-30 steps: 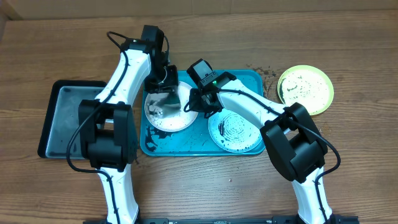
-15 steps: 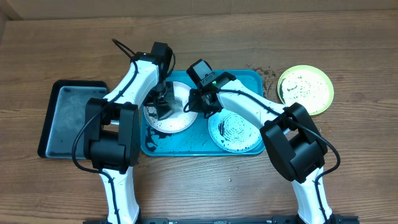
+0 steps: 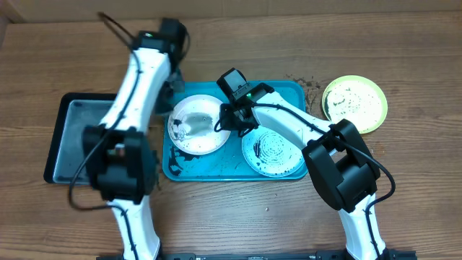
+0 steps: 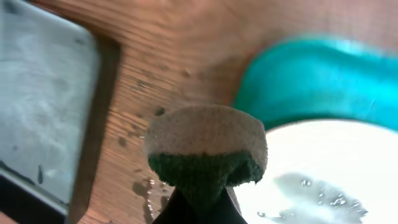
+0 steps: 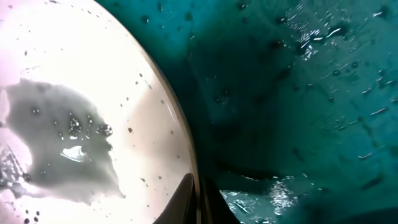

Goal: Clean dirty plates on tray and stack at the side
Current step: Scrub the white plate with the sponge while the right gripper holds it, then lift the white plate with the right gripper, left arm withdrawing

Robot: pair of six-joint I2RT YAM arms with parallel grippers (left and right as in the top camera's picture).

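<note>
Pinching, right gripper [image 5: 199, 200]: fingers drawn together, seemingly nipping the rim of the white plate [image 5: 81, 93], though the contact sits at the very edge of the wrist view.
White plate: right at those fingers and spreading away to one side. It carries a grey puddle of water [image 5: 68, 143] and scattered dark specks, and lies in the left half of the tray [image 5: 298, 93].
Tray: turquoise and wet, beneath the right fingers and stretching off to their other side.
Teal-rimmed plate [image 3: 273, 153]: also in the tray, near the right fingers, with black swirls across it.
Left gripper [image 4: 199, 202]: fingers clamped on a sponge [image 4: 208, 146], held over the bare table [image 4: 155, 56], apart from the white plate.
Around the left fingers: white plate and a tray corner just ahead on one side, black tray [image 4: 43, 93] on the other, and wet drops on the wood below.
Yellow-green plate [image 3: 354, 103]: farthest from both pairs of fingers, on the table past the tray's right end, smeared black.
</note>
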